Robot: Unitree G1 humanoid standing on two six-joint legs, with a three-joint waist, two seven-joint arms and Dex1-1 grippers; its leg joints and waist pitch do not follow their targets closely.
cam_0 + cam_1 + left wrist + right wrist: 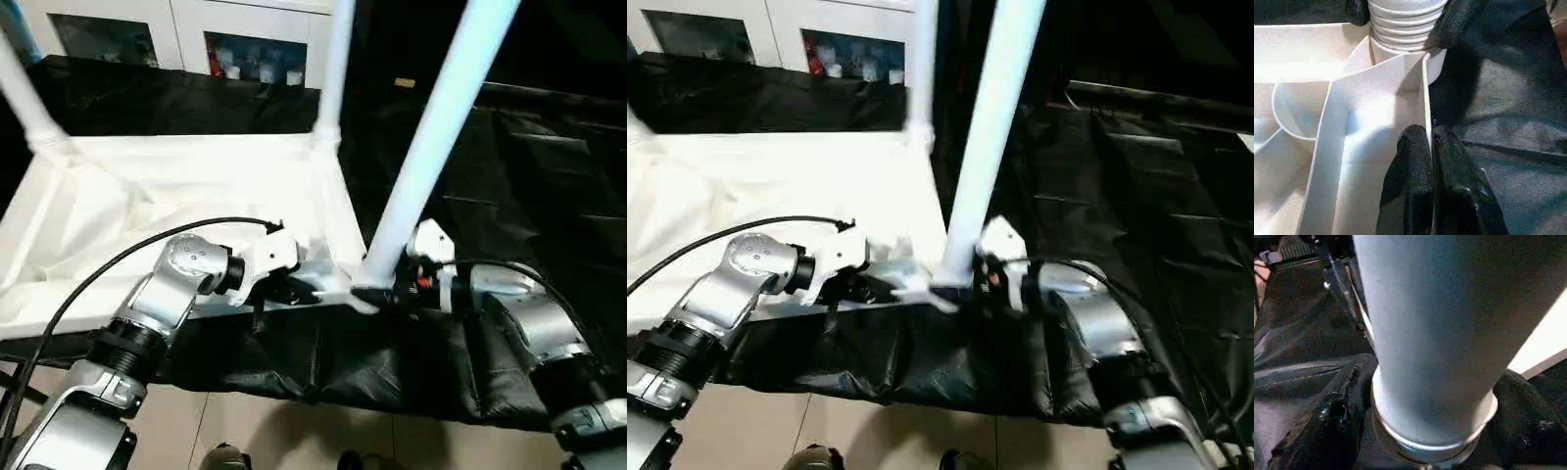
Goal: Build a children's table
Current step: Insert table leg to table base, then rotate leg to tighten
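Finding the table top (147, 196) lying underside up on the black sheeting (509, 176), with two far legs (335, 69) standing in their corner sockets and the near leg (431, 147) rising at a lean from the near right corner. Noting the left gripper (1431, 134) closed tight on the thin rim wall (1426, 93) just beside that corner, jaws pressed together with only the wall between them. Noting the right gripper (387, 294) set around the ridged collar (1405, 24) at the foot of the near leg, jaws standing wide to either side of it; not being able to tell whether clamping or merely flanking. Judging the insertion as incomplete, several collar ridges showing above the socket mouth. Flagging the lean as the chief hazard: pressing down off-axis risking the collar binding in the socket or skating out across the ribs. Flagging a slack hold at the collar as risking the long leg toppling away over the sheeting. Flagging the narrow pinch on the rim as risking the top sliding or tipping under downward force, possibly disturbing the two far legs. Recommending squaring the leg to the socket before pushing.
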